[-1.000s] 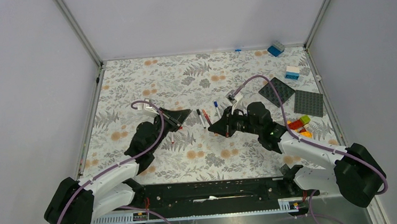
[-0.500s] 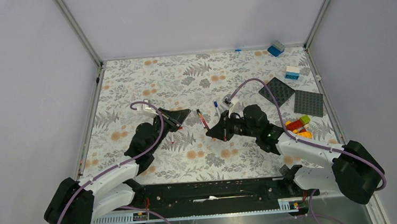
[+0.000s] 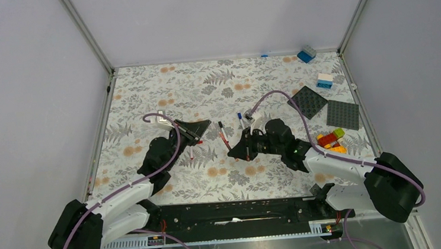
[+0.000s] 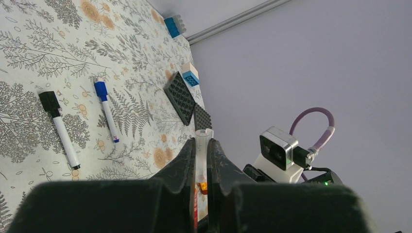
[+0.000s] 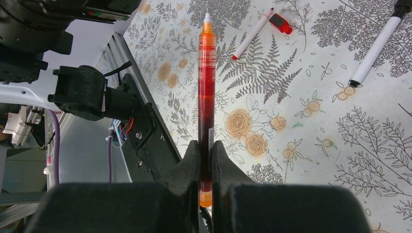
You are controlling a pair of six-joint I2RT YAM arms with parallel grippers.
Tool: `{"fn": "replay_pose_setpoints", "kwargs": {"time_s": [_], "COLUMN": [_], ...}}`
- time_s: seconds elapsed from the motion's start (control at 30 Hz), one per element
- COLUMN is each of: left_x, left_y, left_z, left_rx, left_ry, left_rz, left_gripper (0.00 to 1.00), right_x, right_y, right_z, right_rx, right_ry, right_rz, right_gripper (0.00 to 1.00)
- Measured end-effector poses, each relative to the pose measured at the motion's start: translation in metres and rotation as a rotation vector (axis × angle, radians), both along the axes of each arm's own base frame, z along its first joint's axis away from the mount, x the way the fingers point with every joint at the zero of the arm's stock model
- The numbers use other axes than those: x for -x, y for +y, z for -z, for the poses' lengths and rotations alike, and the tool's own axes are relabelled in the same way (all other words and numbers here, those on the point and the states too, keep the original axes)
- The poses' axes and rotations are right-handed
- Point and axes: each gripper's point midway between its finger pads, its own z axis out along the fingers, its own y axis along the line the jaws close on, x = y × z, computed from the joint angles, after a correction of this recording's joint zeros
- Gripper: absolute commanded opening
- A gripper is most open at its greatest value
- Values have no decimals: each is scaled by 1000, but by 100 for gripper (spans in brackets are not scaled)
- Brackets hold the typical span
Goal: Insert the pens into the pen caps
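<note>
My left gripper is shut on a clear tube pen cap whose open mouth sticks out past the fingertips. My right gripper is shut on a red pen, gripped near its orange back end, bare tip pointing away over the mat. The two grippers face each other a short gap apart. Loose on the mat lie a black-capped white pen, a blue-capped white pen, and an uncapped white pen with a red cap beside it.
At the right side lie two dark baseplates, a heap of coloured bricks, a white-and-blue brick and a blue brick. Grey walls close in the floral mat. The black base rail runs along the near edge.
My right arm has moved slightly toward the near edge with the red pen. The left gripper has stayed almost still with the cap in it.
</note>
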Motion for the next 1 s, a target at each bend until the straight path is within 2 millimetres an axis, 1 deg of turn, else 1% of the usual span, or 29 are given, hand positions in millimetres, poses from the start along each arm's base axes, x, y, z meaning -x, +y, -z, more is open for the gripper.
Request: {"fn": "replay_pose_setpoints", "kwargs": {"time_s": [0.3,0.5,0.63,1.0], "left_x": [0,3,4,3], "left_y": [0,2,3,2], "left_z": [0,10,14,15], "left_rx": [0,-11,-14,-8], "left_ry": [0,17,24,29], "left_rz": [0,0,0,1], "left_gripper": [0,0,0,0], "right_x": [4,4,5,7], "right_y": [5,8,8,10], "right_z": [-1,-5,-4,0], "right_rx": [3,-1,3,14], "right_ry": [6,1,6,17], "right_rz": [-21,-28,-28,-36], "right_gripper": [0,0,0,0]}}
